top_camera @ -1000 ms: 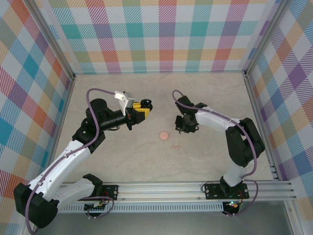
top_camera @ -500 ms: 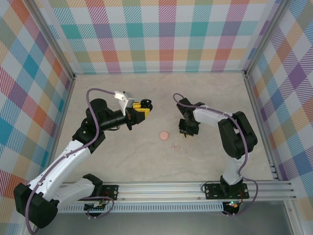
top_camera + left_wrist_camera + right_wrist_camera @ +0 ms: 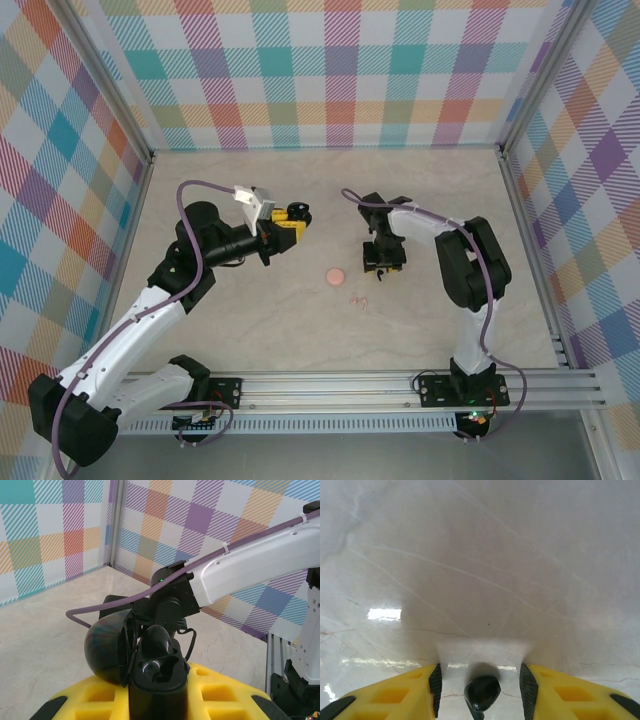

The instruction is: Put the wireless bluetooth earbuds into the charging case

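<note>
Closing my spread right gripper squarely on the black earbud lying between its fingers, I'd squeeze gently; my left gripper clamps the open black charging case aloft, ready.

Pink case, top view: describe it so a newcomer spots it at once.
On the marble table, look midway between the left gripper and the right gripper, slightly toward the near edge. The pink case lies there, a flat round disc; the two pink earbuds just beside it are far smaller specks.
</note>
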